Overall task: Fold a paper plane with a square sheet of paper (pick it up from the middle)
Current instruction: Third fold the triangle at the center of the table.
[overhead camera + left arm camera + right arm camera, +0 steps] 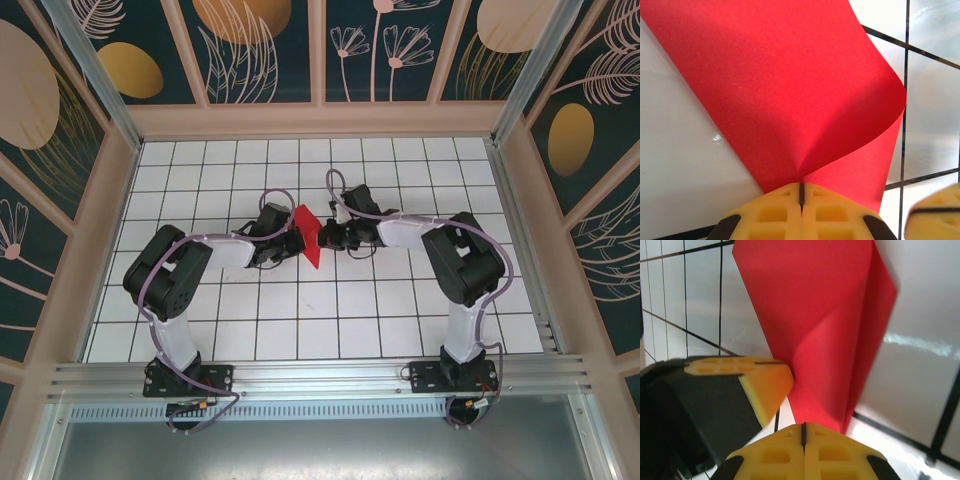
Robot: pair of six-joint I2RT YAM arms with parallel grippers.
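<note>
While both clamp it | sheet [790, 90] between left gripper [801, 187], right gripper [803, 426]

White gridded table [400, 300], floral walls [420, 50]

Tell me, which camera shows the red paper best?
The left wrist view: the red paper looks big and sharp, curling over. The right wrist view shows a creased part; the top view shows it tiny.
</note>
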